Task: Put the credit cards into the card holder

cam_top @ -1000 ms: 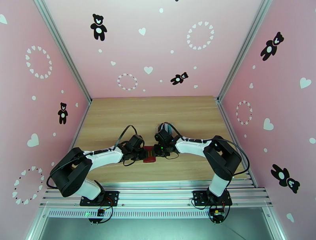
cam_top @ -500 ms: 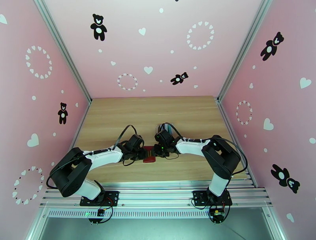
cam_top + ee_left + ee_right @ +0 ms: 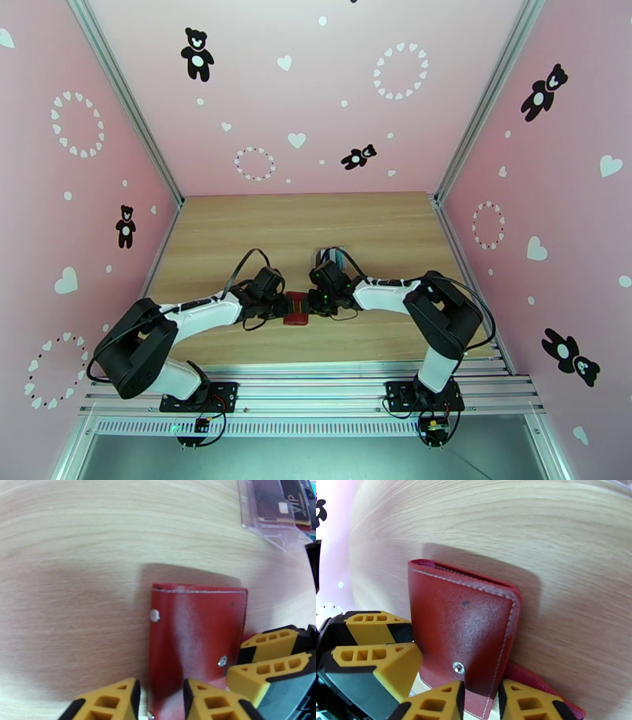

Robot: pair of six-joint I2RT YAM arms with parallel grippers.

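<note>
I have the pale wooden desk [image 3: 237, 229] across the floor of the pink cell, with both arms folded in over its near middle. The left arm [image 3: 197, 310] reaches right and the right arm [image 3: 391, 290] reaches left, wrists almost meeting. The left tool [image 3: 160, 691] takes the dark-red card holder [image 3: 298, 309] from its own side. One yellow finger [image 3: 215, 699] lies across the leather face and the other sits just off the edge. From the right wrist camera those two fingers look drawn close on that edge, so I read the left tool as clenched on the card holder. The right tool [image 3: 481, 691] straddles the opposite end of the same flap, with leather running into the narrow gap between its fingers [image 3: 430, 703]. I read that one as pinched on the card holder too. The card holder sits on the desk between the two tools, folded, red outer face up, with a dark shadow on the wood along its far edge. A pinker lower layer [image 3: 543, 683] pokes out from under the top flap beside the right tool. On the far side, by the right wrist, stands the clear plastic rack [image 3: 276, 533], apart from the card holder. The credit cards [image 3: 294, 503] stand in that rack, the visible ones dark, one lettered VIP in gold. Two small metal snap studs [image 3: 155, 615] show on the red face.
</note>
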